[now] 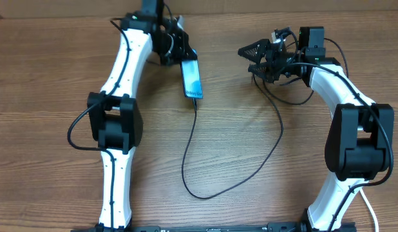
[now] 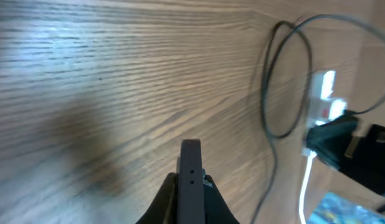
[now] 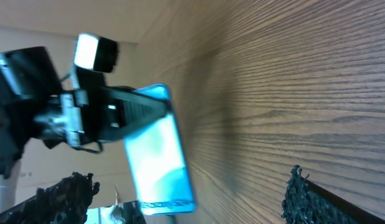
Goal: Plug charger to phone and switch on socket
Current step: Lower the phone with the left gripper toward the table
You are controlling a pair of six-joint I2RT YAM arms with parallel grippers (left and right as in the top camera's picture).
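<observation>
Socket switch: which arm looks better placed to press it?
Probably right. The right gripper is open and free, near the socket where the charger leads; the left gripper is shut on the phone.

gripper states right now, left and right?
Left gripper: closed on one end of the slim blue-screened smartphone.
Right gripper: open, holding nothing.

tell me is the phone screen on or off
On. The slim rectangular smartphone shows a glowing light blue screen in both the overhead and right wrist views.
</observation>
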